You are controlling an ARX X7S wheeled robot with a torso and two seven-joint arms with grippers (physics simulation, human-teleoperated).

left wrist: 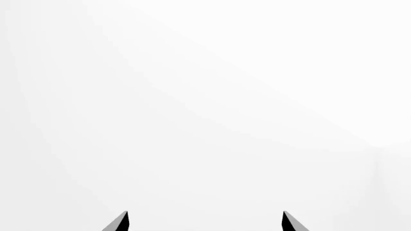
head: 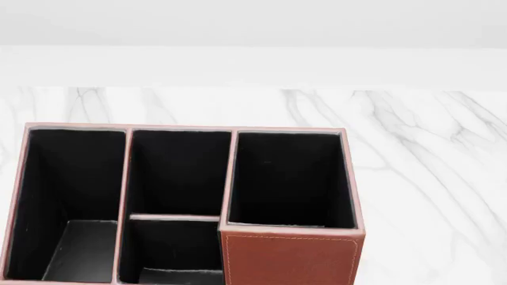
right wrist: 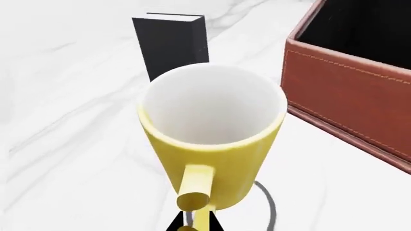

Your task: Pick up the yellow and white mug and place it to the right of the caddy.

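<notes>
The right wrist view shows the yellow and white mug (right wrist: 212, 144) upright, its handle pointing toward the camera, where the right gripper (right wrist: 194, 224) appears to pinch the handle between dark fingertips; this likely keeps the mug level for carrying. A faint ring on the surface below suggests the mug hangs just above the white marble table (right wrist: 70, 159). The caddy (right wrist: 359, 91) stands close beside it, and a black book-like slab (right wrist: 170, 45) stands behind. The left gripper (left wrist: 205, 222) hangs spread and empty against blank white. From the head view, the caddy's black compartments sit before a plain white wall (head: 253, 24).
</notes>
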